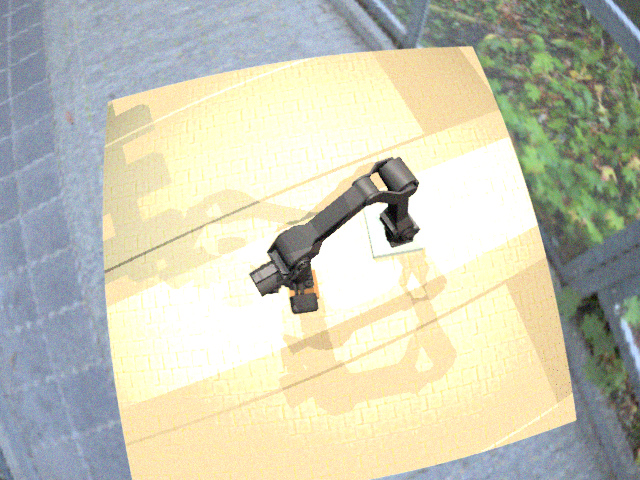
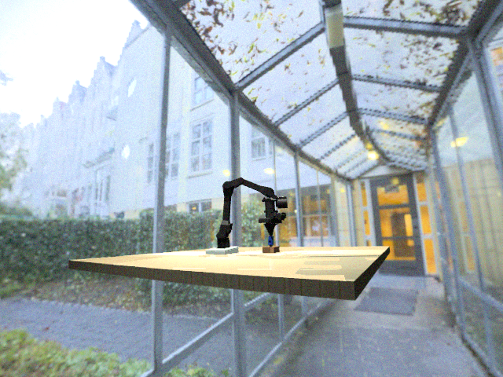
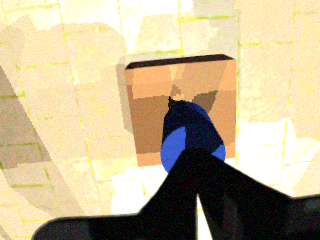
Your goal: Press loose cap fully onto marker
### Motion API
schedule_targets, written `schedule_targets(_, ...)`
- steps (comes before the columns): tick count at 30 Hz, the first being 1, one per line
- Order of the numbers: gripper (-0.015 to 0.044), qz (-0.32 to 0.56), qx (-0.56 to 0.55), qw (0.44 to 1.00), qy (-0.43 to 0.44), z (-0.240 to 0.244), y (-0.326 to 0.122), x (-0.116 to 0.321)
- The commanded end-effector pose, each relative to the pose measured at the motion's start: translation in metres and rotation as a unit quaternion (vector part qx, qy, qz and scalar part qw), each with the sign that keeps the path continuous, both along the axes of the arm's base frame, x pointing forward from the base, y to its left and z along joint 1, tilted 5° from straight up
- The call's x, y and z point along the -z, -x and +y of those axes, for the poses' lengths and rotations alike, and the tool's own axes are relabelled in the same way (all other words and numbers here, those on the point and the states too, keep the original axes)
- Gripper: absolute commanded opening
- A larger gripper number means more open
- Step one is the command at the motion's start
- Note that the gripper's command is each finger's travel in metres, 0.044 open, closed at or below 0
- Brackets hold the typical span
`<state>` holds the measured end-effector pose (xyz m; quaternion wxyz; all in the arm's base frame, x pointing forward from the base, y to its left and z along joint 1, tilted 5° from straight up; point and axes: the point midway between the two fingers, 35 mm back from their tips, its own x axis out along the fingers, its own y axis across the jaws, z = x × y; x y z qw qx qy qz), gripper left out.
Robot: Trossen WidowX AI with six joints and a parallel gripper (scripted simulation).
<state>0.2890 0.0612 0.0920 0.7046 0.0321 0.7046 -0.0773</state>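
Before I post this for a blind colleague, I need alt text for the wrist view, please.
The gripper's closed black fingertips overlap the top of a blue cap, with nothing held between them. The cap stands over an orange-brown holder block on a pale, patterned table top.
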Motion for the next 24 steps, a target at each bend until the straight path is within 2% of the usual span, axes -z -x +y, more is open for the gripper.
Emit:
schedule_targets(1, 0.0, -0.004, 0.0, 1.0, -0.001, 0.002, -0.004, -0.018)
schedule_targets(6, 0.0, -0.003, 0.0, 1.0, -0.001, 0.006, -0.003, -0.08)
schedule_targets(10, 0.0, -0.003, 0.0, 1.0, -0.001, 0.006, -0.002, -0.088)
schedule_targets(24, 0.0368, -0.003, 0.0, 1.0, -0.001, 0.006, -0.002, -0.088)
